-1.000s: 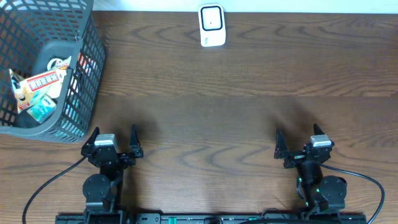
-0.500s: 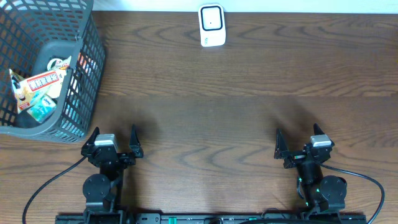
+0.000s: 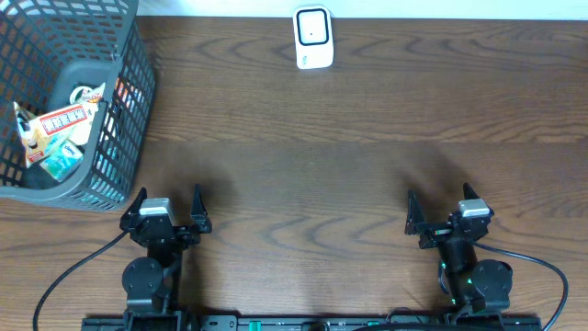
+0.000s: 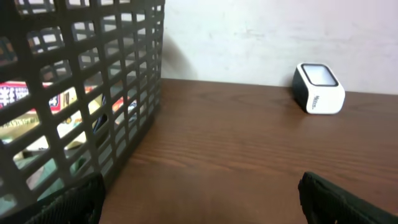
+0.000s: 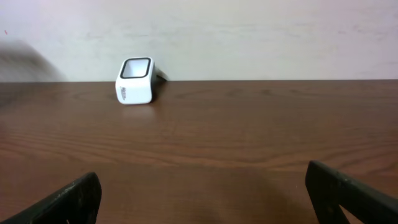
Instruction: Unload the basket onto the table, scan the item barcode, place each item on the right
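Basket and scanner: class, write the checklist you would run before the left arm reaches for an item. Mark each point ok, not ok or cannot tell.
1. The left end effector is open and empty: ok.
2. The right end effector is open and empty: ok.
3. There are packets in the basket to pick from: ok.
4. The scanner stands at the far edge of the table with nothing in front of it: ok.
5. A barcode faces up on a packet: cannot tell.
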